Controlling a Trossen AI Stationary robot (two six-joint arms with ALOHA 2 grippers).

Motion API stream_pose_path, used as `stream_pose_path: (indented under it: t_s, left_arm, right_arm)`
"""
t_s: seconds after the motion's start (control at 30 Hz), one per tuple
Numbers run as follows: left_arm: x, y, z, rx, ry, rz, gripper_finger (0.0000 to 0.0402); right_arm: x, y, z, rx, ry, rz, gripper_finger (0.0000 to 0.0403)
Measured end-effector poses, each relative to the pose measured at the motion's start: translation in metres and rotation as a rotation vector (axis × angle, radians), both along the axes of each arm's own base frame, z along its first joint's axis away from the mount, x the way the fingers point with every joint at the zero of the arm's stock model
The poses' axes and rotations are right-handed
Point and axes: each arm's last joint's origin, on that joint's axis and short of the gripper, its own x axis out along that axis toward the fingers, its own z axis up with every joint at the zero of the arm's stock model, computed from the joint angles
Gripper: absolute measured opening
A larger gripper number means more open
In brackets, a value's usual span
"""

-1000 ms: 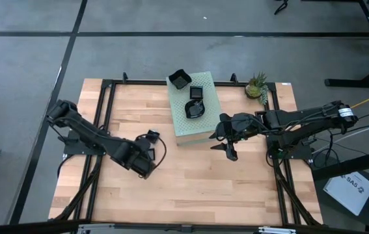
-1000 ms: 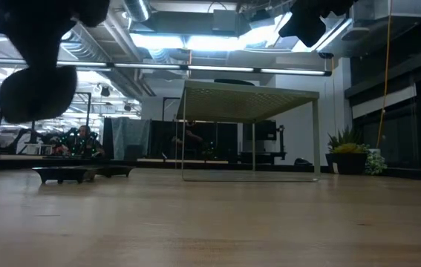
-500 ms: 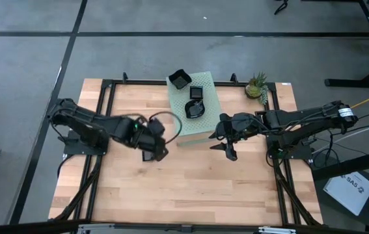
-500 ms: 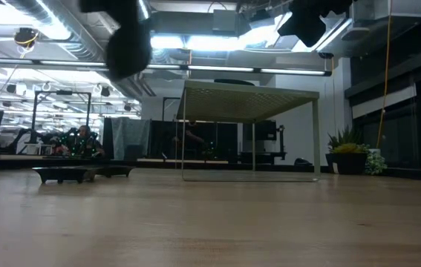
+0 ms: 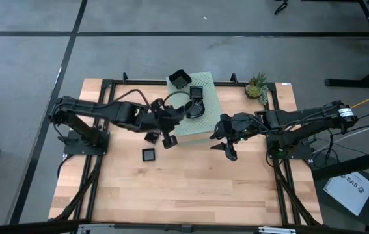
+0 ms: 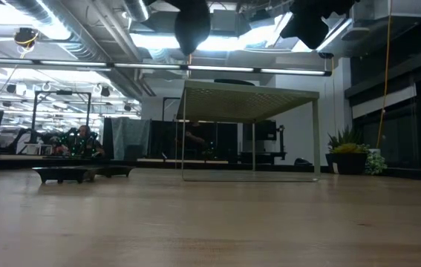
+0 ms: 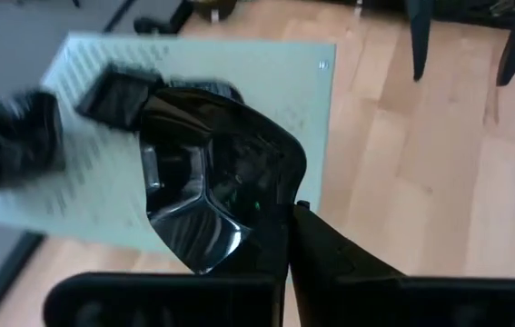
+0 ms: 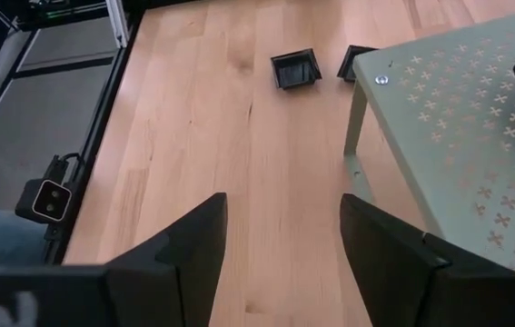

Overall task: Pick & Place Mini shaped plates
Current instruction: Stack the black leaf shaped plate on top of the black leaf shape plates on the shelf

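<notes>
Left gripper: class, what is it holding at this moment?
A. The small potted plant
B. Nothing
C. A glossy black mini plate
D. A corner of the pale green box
C: the left gripper is shut on a glossy black mini plate, carried over the pale green box.

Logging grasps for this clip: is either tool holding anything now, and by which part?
The left tool is shut on the rim of a glossy black mini plate, carried above the pale green perforated box. The right tool is open and holds nothing.
</notes>
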Motion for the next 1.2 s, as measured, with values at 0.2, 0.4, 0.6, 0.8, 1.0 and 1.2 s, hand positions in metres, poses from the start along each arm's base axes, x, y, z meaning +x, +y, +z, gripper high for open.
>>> stream_pose_path:
  t_s: [0.2,0.4,0.6,0.8,1.0,1.2]
  left_arm:
    - [0.005,0.009,0.004,0.105,0.006,-0.080,0.0003]
    - [0.009,0.027,0.006,0.159,0.022,-0.164,0.0003]
    - [0.016,0.042,0.005,0.247,0.036,-0.269,0.0003]
    - [0.022,0.055,0.000,0.256,0.055,-0.326,0.0003]
    - [0.038,0.063,-0.009,0.264,0.031,-0.394,0.0003]
    - [0.053,0.069,-0.022,0.185,-0.004,-0.344,0.0003]
  right_arm:
    - [0.000,-0.001,0.000,-0.024,-0.005,-0.041,0.0212]
    - [0.001,-0.003,0.001,-0.016,-0.013,-0.112,0.0212]
    - [0.001,-0.005,0.001,-0.038,-0.022,-0.187,0.0212]
    - [0.001,-0.006,0.001,-0.018,-0.027,-0.264,0.0212]
    - [0.002,-0.007,0.003,-0.025,-0.042,-0.282,0.0212]
    - [0.002,-0.009,0.003,-0.034,-0.055,-0.345,0.0212]
